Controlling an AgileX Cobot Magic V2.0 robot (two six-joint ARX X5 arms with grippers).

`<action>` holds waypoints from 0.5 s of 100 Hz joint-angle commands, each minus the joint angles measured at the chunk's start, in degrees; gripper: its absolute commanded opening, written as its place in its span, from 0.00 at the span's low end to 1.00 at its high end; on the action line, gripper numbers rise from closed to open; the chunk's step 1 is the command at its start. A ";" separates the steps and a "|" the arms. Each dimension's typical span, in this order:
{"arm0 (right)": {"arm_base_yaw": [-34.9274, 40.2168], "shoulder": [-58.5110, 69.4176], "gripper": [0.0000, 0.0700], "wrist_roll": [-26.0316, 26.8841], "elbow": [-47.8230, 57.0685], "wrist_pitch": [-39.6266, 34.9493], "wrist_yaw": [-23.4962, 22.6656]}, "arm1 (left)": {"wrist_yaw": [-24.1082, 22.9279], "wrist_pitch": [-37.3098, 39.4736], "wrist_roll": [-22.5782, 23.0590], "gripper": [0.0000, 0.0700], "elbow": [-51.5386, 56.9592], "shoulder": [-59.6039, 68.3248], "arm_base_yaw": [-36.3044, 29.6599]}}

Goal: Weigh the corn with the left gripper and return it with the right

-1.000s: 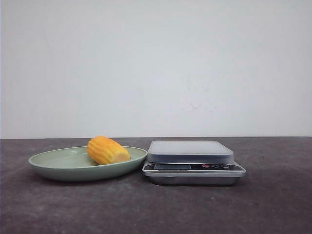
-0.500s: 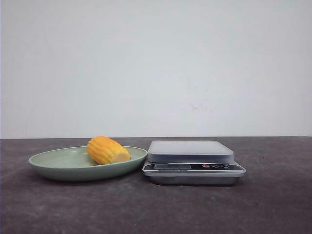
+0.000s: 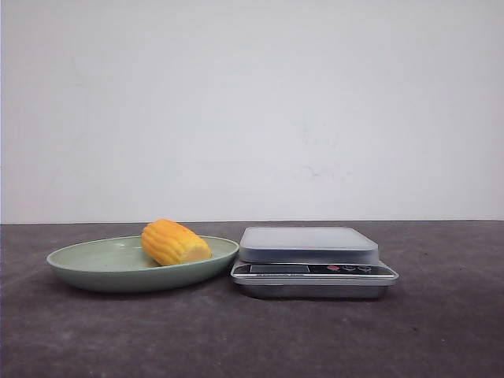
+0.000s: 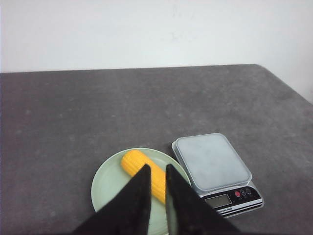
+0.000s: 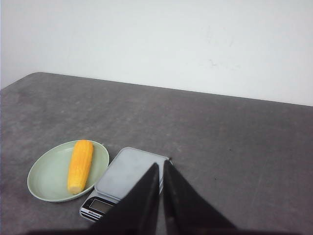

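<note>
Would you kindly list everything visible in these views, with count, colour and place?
corn: one, yellow-orange, lying in the plate
plate: one, pale green, on the table left of the scale
scale: one, silver-grey with nothing on its platform, beside the plate
table: one, dark grey, under everything
wall: one, white, behind the table
left gripper: one, black, above the plate, fingers nearly together
right gripper: one, black, above the scale, fingers nearly together
</note>
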 commanded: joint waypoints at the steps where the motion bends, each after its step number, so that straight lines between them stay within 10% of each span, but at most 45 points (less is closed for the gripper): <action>1: 0.66 0.11 0.01 0.59 0.90 0.83 0.20 | -0.15 0.55 0.17 0.02 0.87 0.13 -0.42; 50: 0.66 0.11 0.01 0.59 0.90 1.33 0.17 | -0.17 0.52 0.20 0.02 0.87 -0.52 -0.50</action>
